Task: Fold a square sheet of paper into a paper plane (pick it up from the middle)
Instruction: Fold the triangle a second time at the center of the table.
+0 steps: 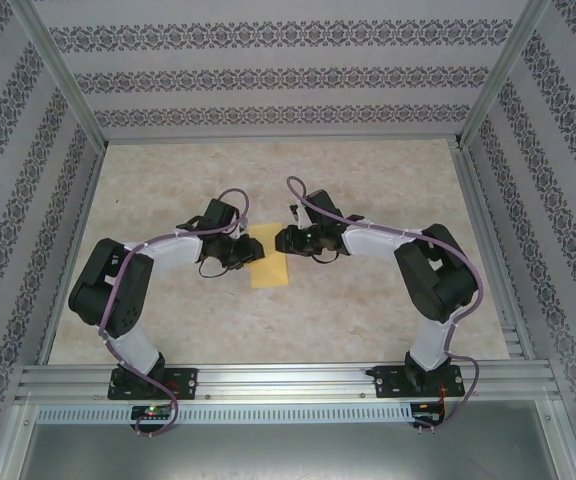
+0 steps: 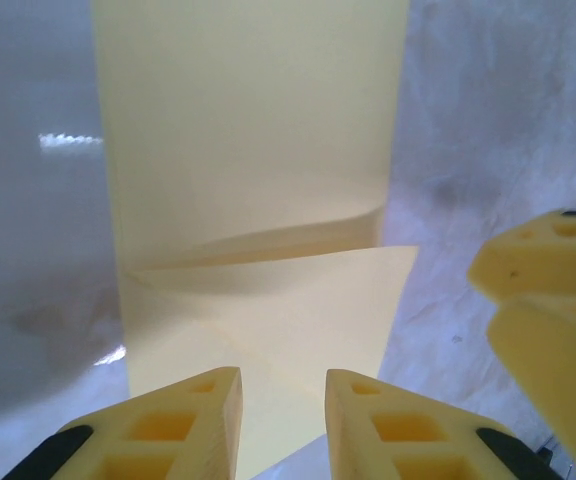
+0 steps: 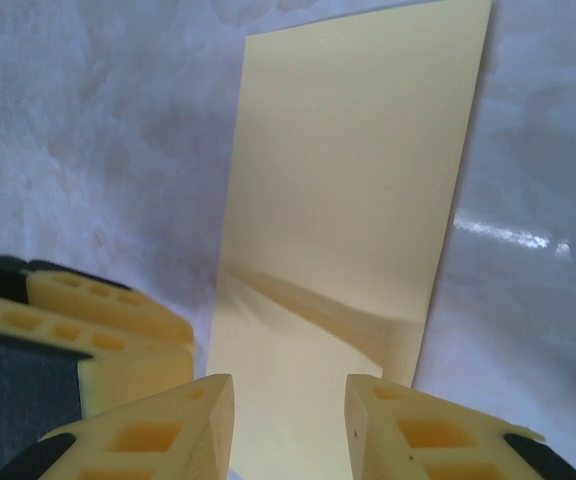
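Paper comes first: the square sheet of paper (image 1: 269,268) lies flat on the worktop (image 1: 368,180), midway between the two arms and just ahead of their wrists. From above it reads as a narrow upright rectangle rather than a square, so I judge it is doubled over along one crease, though the overhead view is too small to be sure the halves line up. The left wrist view shows the sheet (image 2: 258,150) with a near flap (image 2: 288,310) resting on the layer beneath, its edge lifting slightly instead of lying pressed down. The left end effector (image 2: 283,385) hangs over that near end with its fingers parted and a clear gap between them, clamping nothing. The right end effector (image 3: 290,390) faces it from the other side, likewise spread, with the sheet (image 3: 358,170) running away from its tips and a soft bulge close to them. Both meet at the paper's middle in the overhead view, left (image 1: 246,250) and right (image 1: 283,240), probably because a fold needs one side steadied while the other is worked. By count: one sheet, two arms, two end effectors with two fingers apiece. The dart shape is a long way off.
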